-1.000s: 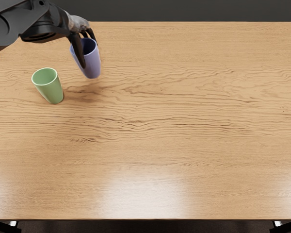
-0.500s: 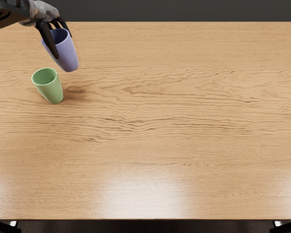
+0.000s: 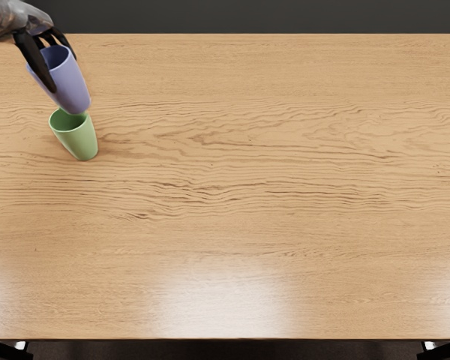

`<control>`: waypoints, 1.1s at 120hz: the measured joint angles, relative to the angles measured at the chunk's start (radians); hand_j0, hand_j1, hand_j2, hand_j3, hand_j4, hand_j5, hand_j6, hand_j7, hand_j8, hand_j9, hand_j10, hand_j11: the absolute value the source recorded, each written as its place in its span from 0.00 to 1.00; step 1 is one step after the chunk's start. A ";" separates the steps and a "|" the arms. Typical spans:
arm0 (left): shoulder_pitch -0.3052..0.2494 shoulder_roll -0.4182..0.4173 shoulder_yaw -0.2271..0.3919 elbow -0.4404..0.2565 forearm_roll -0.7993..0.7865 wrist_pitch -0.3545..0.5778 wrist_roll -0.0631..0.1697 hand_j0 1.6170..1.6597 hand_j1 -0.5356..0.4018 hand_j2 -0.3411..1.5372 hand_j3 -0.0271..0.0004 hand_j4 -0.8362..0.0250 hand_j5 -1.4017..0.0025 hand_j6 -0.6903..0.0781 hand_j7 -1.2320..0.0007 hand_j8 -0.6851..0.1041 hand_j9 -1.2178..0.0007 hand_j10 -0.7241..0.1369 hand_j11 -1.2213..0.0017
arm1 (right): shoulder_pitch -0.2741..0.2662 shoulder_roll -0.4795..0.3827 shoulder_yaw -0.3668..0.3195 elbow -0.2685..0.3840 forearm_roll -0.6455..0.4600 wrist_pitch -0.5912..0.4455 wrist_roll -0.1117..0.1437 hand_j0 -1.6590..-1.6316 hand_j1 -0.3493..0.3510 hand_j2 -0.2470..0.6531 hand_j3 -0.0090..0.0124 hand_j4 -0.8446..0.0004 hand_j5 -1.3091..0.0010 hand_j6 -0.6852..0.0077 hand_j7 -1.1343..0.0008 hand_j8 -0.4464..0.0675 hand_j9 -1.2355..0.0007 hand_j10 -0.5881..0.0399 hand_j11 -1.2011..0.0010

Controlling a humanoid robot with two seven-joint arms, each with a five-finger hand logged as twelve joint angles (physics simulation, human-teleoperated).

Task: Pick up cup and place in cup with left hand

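Head view, purple cup: the purple cup (image 3: 73,91) is held up at the top left, tilted, its base overlapping the far side of the green cup's mouth in this view. Whether the two cups touch, or the base is over the opening or beyond it, I cannot tell.

Left hand: the left hand (image 3: 22,19) comes in from the top left corner and pinches the purple cup near its rim, one dark finger (image 3: 37,66) down the near side and others behind.

Green cup: the green cup (image 3: 80,141) stands upright on the table (image 3: 255,187), mouth up, with nothing seen resting inside it.

Step in hand: probably lining the purple cup up over the green one; the carry looks mostly done, the nesting is not.

Next move: centre the base over the mouth, straighten the cup, lower it gently, then let go.

Risk at the rim: if the purple cup goes down while off centre, its base could catch the green rim and tip that cup or push it along.

Risk from the tilt: lowered at a slant, the purple cup could jam partway against the inner wall.

Risk in the grip: a hard knock could turn the cup between the fingers, and opening too soon could let it drop outside.
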 joint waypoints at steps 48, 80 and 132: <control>0.033 0.003 0.006 0.034 0.007 -0.011 0.000 0.86 0.42 0.22 0.99 0.55 0.50 0.63 0.43 0.57 0.44 0.35 0.43 | 0.000 0.000 0.000 0.017 -0.001 0.000 0.000 0.04 0.04 0.27 0.42 0.97 0.98 0.95 0.97 0.82 0.97 0.90 0.97; 0.044 -0.002 0.006 0.037 0.008 -0.012 0.000 0.84 0.40 0.23 0.99 0.59 0.47 0.67 0.41 0.60 0.43 0.38 0.41 | 0.000 0.000 0.000 0.017 -0.001 0.000 0.000 0.04 0.04 0.27 0.42 0.97 0.98 0.95 0.97 0.82 0.97 0.90 0.97; 0.055 -0.004 0.007 0.037 0.008 -0.010 0.000 0.82 0.39 0.23 0.99 0.63 0.45 0.70 0.39 0.63 0.41 0.41 0.40 | 0.000 0.000 0.000 0.017 -0.001 0.000 0.000 0.04 0.04 0.27 0.42 0.97 0.98 0.95 0.97 0.82 0.97 0.90 0.97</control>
